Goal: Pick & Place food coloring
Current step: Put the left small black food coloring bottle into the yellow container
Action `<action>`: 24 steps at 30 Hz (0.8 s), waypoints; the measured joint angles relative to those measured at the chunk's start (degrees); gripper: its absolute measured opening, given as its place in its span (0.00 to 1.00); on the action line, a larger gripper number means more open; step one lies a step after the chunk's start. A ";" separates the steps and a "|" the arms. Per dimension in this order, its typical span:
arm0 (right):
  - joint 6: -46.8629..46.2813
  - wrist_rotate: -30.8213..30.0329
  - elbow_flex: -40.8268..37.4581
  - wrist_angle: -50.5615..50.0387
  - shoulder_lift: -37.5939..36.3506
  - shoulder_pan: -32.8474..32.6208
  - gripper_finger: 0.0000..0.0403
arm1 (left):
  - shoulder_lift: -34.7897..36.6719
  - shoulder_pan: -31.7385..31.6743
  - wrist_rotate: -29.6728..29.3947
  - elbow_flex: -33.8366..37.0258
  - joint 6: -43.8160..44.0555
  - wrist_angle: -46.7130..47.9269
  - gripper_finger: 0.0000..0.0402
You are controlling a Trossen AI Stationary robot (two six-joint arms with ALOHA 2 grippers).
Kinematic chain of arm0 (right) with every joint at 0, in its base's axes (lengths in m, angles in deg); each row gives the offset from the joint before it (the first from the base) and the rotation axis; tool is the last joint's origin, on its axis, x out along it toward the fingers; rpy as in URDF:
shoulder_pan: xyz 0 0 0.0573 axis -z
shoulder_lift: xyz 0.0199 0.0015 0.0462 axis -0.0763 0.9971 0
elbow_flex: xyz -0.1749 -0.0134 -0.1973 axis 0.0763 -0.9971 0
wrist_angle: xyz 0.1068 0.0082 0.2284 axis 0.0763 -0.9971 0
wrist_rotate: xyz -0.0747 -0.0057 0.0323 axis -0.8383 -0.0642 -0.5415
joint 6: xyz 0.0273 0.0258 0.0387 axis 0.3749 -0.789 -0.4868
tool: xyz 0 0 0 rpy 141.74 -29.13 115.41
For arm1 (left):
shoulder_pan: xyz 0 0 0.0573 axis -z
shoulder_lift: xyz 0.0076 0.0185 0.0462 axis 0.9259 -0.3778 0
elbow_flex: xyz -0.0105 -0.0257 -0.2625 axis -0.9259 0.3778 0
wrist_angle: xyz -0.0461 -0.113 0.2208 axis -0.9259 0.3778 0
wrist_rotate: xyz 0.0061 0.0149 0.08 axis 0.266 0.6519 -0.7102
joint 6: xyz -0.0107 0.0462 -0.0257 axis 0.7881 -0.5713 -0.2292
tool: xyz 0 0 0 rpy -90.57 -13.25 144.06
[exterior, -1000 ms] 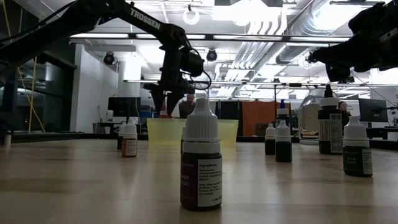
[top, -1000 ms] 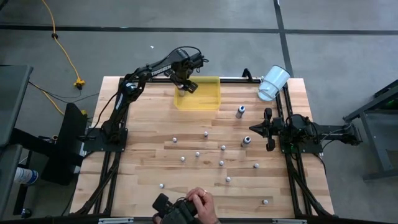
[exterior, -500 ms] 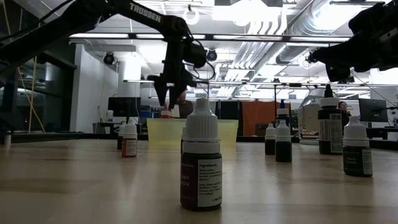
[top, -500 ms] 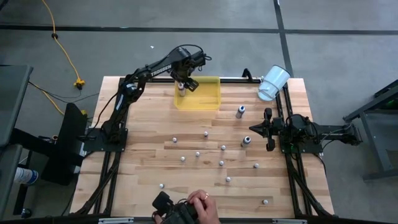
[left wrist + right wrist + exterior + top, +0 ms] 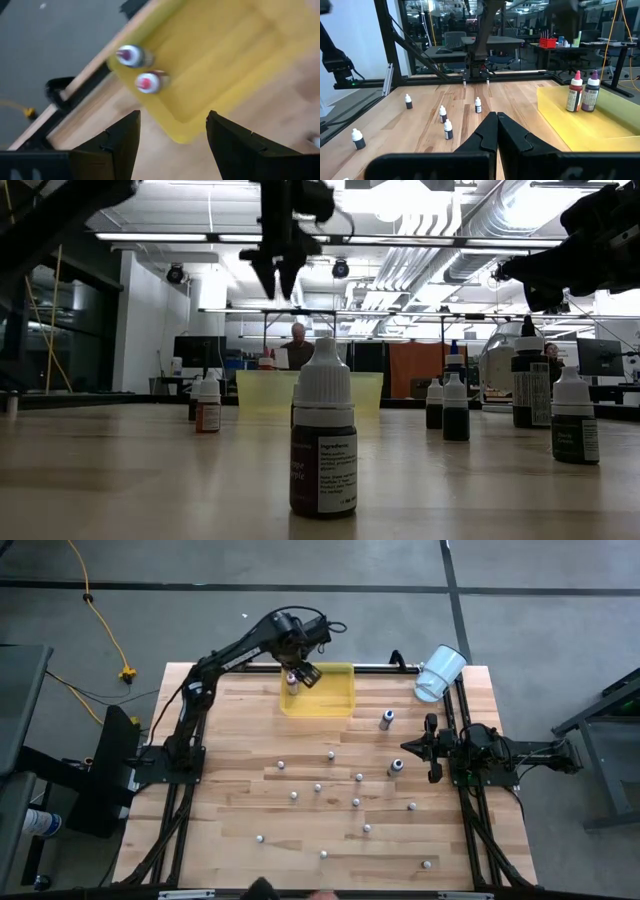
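Two food coloring bottles stand on their bases in the far left corner of the yellow tray. One is red and one dark purple, with cap tips to match. My left gripper hangs open high above them, its fingers clear of both. Several more bottles stand scattered over the table; one is close in the low view. My right gripper waits shut at the table's right side.
A light blue cup lies on its side at the far right corner. Taller dark bottles stand near the right arm. The tray stands against the far edge. Bare wood lies along the left side.
My left gripper has risen straight up from the tray's far left corner, away from the two bottles, which stay standing there. A person's hand at the near edge has drawn back out of view, and a bottle now stands where it was.
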 joint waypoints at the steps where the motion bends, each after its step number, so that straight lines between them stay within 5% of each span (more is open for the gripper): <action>1: 0.00 -0.01 0.02 0.01 0.00 0.00 0.00 | 0.65 1.13 0.29 0.02 0.00 -0.03 0.53; 9: 0.00 0.01 0.00 0.00 0.00 0.02 0.00 | 5.90 10.19 6.84 5.10 -1.98 -0.04 0.53; 24: 0.00 0.01 0.02 -0.02 0.00 0.02 0.00 | 11.65 20.85 6.47 25.63 0.04 -0.50 0.53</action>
